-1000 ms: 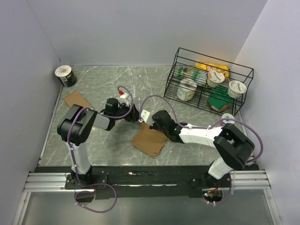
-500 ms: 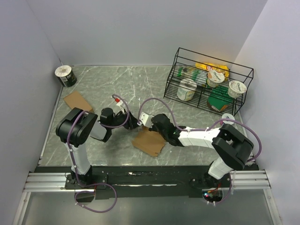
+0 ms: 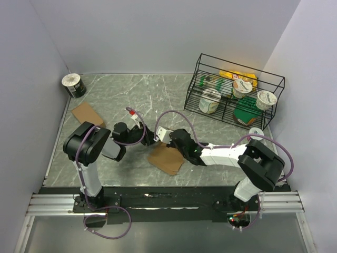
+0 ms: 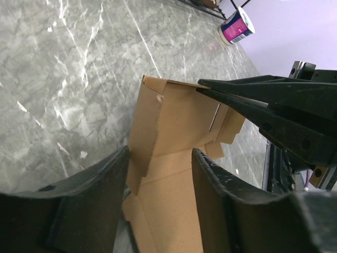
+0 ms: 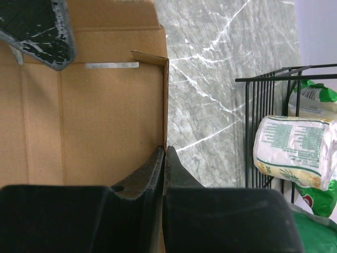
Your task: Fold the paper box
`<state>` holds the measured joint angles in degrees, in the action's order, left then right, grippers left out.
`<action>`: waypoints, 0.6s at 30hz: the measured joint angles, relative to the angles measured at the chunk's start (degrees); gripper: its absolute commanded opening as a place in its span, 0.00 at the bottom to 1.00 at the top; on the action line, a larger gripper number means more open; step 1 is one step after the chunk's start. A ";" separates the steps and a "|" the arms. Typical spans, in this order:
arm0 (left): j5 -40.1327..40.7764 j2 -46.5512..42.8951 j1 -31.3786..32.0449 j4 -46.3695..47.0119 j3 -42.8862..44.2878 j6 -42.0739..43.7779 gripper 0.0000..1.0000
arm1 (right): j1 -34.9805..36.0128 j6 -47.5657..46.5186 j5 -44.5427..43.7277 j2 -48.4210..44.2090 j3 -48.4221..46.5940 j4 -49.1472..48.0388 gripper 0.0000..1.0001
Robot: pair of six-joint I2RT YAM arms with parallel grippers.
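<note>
The paper box (image 3: 167, 159) lies near the middle of the desk (image 3: 116, 89), a bit below the centre of the top view. It is not a box yet: most of it is flat, with one flap (image 4: 174, 110) standing up. Your right end effector (image 5: 164, 153) is pressed together on the thin edge of that flap, so it holds the flap up. Your left end effector (image 4: 159, 153) is spread, with one finger on each side of the same flap, low in the left wrist view. I cannot tell if either finger touches the card. The step now looks like making this side wall stand straight along its crease. To do it well, hold the right pinch firm and do not pull, because the card is thin and could tear or slide on the smooth desk. Bring the left fingers together slowly, close to the crease at the bottom of the flap, not near the top, so the bend goes where the line is. Push the wall up straight, not past it. Watch the little tab (image 5: 150, 57) in the upper middle of the right wrist view; it should tuck in, not get crushed. Mind the two tips, since they are very near each other. Leave alone the other brown card (image 3: 87, 112) at the left of the top view and the wire rack (image 3: 237, 68) at the upper right.
</note>
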<state>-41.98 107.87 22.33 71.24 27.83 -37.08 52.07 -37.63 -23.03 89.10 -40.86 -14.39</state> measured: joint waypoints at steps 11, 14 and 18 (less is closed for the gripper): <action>0.00 -0.35 2.91 -0.17 1.14 0.48 0.50 | 0.46 -0.81 -1.79 0.00 0.74 -1.90 0.00; 0.57 -0.35 3.48 -0.17 1.14 0.46 0.49 | 0.46 -0.81 -1.84 0.00 0.83 -1.90 0.00; 1.95 -0.37 3.50 -0.81 1.14 0.79 0.46 | 0.46 -0.79 -1.86 0.00 1.01 -1.97 0.00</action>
<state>-40.03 107.50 25.82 70.43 28.97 -36.29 52.53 -38.41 -24.88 89.10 -39.86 -16.36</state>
